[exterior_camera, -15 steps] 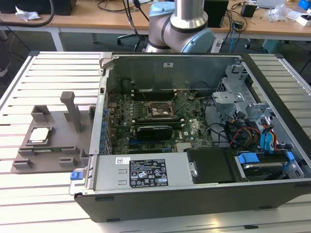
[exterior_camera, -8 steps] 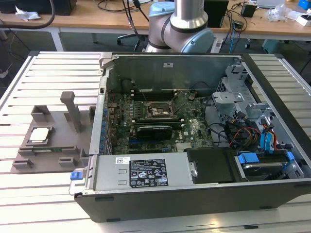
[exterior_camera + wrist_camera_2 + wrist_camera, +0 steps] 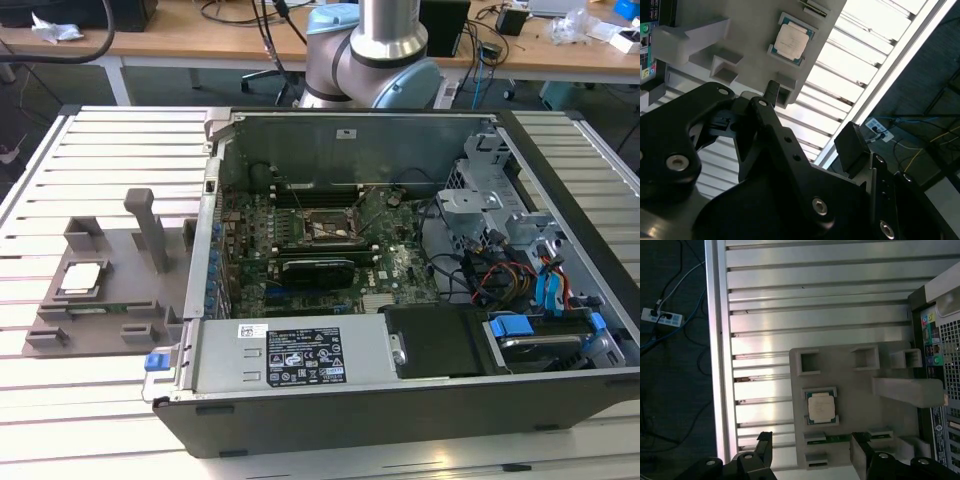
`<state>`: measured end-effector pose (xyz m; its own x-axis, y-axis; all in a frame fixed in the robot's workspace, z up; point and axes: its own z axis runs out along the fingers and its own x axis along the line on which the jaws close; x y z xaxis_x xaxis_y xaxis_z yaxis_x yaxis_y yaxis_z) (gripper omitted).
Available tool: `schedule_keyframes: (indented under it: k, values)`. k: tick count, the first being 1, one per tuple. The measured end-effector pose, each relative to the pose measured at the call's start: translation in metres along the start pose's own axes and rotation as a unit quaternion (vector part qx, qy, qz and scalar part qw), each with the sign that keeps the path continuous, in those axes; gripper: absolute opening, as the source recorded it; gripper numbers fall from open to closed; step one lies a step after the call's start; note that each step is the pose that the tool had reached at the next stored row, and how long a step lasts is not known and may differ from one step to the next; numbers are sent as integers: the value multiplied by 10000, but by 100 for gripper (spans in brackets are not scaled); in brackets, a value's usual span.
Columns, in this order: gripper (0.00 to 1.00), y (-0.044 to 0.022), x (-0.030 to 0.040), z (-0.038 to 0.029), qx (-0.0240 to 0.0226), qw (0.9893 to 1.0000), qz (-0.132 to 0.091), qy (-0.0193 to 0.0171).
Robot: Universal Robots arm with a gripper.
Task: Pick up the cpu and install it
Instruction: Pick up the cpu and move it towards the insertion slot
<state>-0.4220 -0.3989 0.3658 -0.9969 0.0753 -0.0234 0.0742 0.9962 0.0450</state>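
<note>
Over at the exterior view's left, the grey fixture plate sits on the slatted metal surface. The cpu lies flat in a shallow square seat on it, silver lid up, with the plate's upright post near it toward the exterior view's right. Nothing touches the chip. In the first wrist view the fingers are spread wide with nothing between them. The cpu lies just ahead of their gap, close to its centre line, perhaps a shade nearer one finger than the other. It's square, so there's no real long axis. What counts is that its sides run square with the line from one fingertip to the other, so one pair of edges faces the fingers' inner faces. The second wrist view, from a slant, agrees: the fingers are apart and the cpu sits beyond them across the plate. I'd judge they hang above and short of it, not yet around it. Toward the exterior view's right, the open computer case lies just beside the plate. Deep inside is the dark socket frame, well apart from the cpu with the case wall between. The arm rises behind the case.
</note>
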Motion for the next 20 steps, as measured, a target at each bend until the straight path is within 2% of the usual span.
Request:
schedule_keyframes:
  k: [20]
  values:
    - [72, -4, 2, 79, 0, 10000, 0, 0]
